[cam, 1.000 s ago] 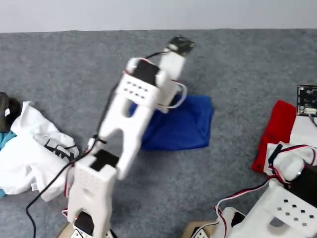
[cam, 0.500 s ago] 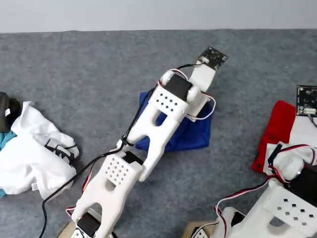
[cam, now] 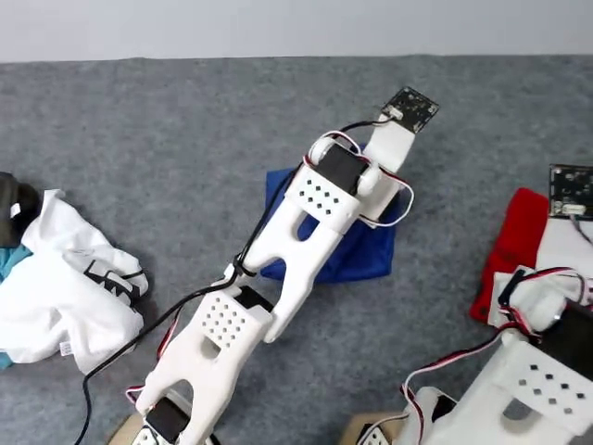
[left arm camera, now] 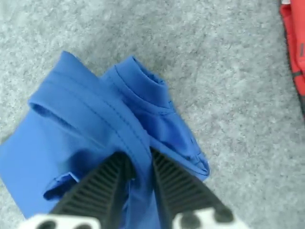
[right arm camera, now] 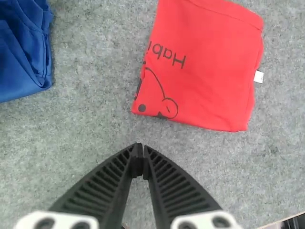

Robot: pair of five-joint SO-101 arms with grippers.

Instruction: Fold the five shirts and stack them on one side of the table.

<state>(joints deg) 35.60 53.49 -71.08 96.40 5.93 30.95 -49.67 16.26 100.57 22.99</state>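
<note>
My left gripper (left arm camera: pixel 139 158) has its jaws clenched on a raised ridge of the blue shirt (left arm camera: pixel 66 138), which lies partly folded near the middle of the grey worktop (cam: pixel 139 139); my right gripper (right arm camera: pixel 138 151) hangs over bare worktop just short of the folded red shirt (right arm camera: pixel 200 71), jaws pressed together with nothing between them; the red shirt sits on the right arm's side, well apart from the blue one; a crumpled white shirt (cam: pixel 65 297) lies on the opposite side.
</note>
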